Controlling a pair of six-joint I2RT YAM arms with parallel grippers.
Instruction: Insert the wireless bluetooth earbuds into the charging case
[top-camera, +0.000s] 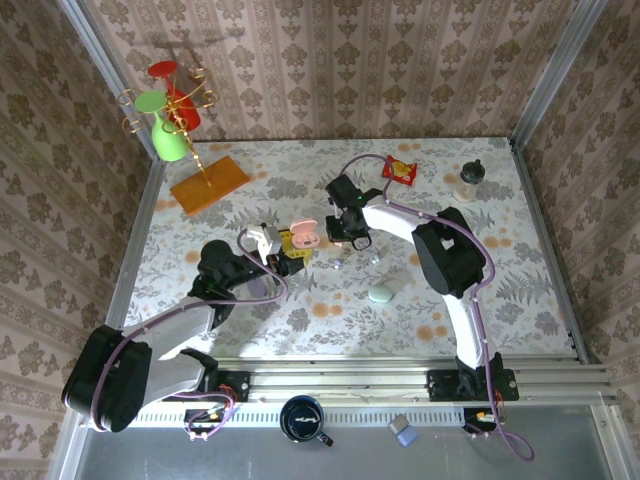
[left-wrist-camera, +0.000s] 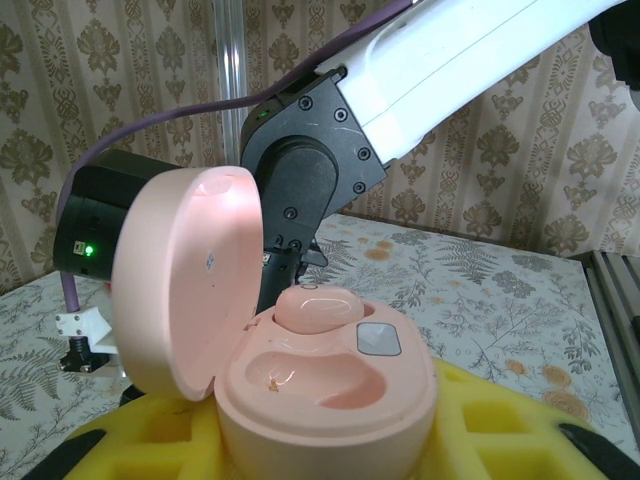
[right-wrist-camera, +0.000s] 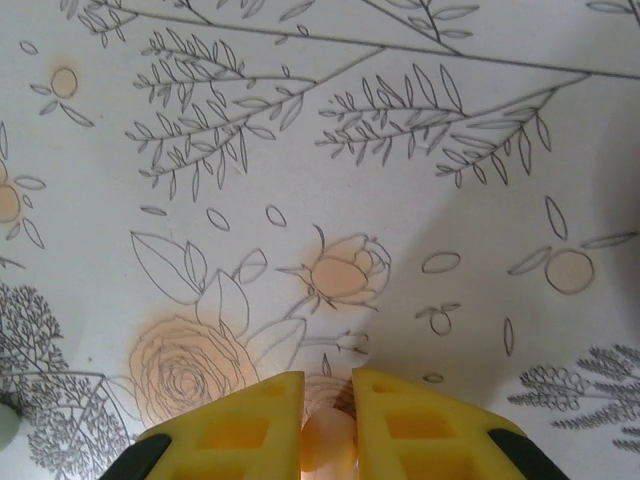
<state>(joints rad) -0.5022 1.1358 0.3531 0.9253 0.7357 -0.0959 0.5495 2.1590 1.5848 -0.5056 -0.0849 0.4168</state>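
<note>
Floral-printed cloth covers the desk (top-camera: 480, 290). The left gripper (top-camera: 292, 248) is clamped on the pink charging case (left-wrist-camera: 330, 390), with its yellow pads on either side of the base. The lid (left-wrist-camera: 185, 280) stands hinged open on the left of the left wrist view. Just right of that case in the top view, the right gripper (right-wrist-camera: 327, 400) points down at the desk. Its yellow fingers are drawn nearly together on a pale pink earbud (right-wrist-camera: 328, 442), pinched low between them. A mint oval case (top-camera: 380, 293) lies on the desk nearer the arm bases. A second earbud (left-wrist-camera: 315, 306) sits in the pink case's far socket.
</note>
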